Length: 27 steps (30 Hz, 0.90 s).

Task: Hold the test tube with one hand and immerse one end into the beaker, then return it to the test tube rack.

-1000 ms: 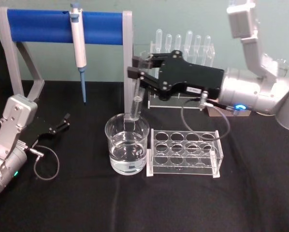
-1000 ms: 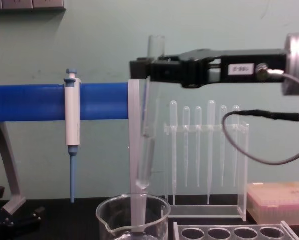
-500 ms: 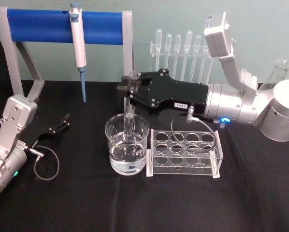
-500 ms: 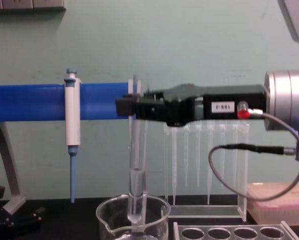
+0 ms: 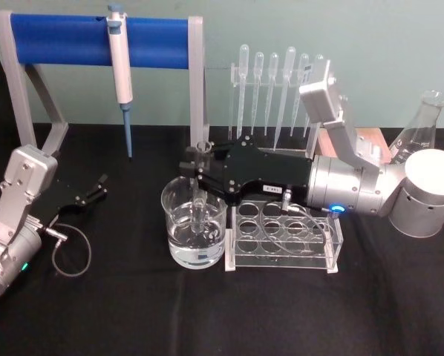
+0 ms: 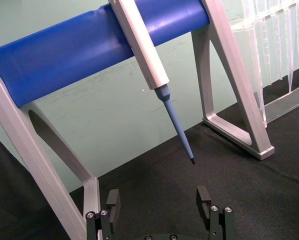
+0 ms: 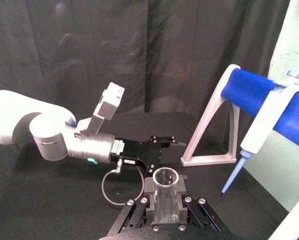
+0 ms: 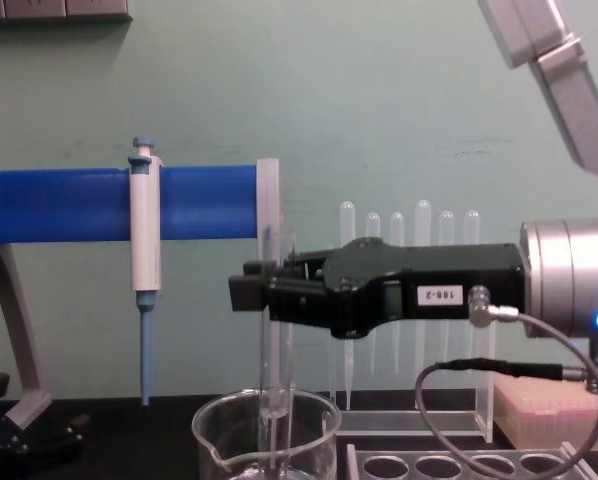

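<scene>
Lowered since a second ago, the right gripper (image 5: 198,169), pinching the test tube (image 5: 199,210), dips it into the mid-tabletop beaker (image 5: 179,246); next, a straight lift toward the test tube rack (image 5: 281,263); the left gripper (image 5: 94,190) idles, spread, near the left edge.

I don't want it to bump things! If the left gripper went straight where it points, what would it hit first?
Probably the pipettor's blue tip, hanging ahead of the left gripper; it might slip underneath, depth is unclear.

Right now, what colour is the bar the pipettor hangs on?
Bright blue; the bar shows best in the head view.
</scene>
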Motion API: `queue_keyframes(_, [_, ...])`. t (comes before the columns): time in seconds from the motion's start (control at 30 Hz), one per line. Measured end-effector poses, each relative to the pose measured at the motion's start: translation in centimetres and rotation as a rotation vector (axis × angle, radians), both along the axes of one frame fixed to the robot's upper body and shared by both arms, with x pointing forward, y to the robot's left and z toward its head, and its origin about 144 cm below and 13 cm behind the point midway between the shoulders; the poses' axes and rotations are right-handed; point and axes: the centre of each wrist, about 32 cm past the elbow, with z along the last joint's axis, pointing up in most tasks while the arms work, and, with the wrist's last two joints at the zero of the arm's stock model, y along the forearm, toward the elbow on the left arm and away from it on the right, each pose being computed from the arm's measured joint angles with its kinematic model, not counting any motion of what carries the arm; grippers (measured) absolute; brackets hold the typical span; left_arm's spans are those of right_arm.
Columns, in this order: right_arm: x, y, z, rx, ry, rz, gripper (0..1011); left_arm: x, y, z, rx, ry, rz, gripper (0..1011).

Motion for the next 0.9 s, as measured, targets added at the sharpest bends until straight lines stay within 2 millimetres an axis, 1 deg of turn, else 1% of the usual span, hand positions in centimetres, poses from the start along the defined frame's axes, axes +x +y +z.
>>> queue_keyframes(0.43, [0.2,0.8,-1.4,-0.034,-0.017,-0.004,238,0.0,0.0,0.0,0.000,0.000,0.000,1000])
queue_keyframes(0.9, [0.2,0.5,-2.8,-0.041,-0.001,-0.039,238,0.0,0.0,0.0,0.000,0.000,0.000,1000])
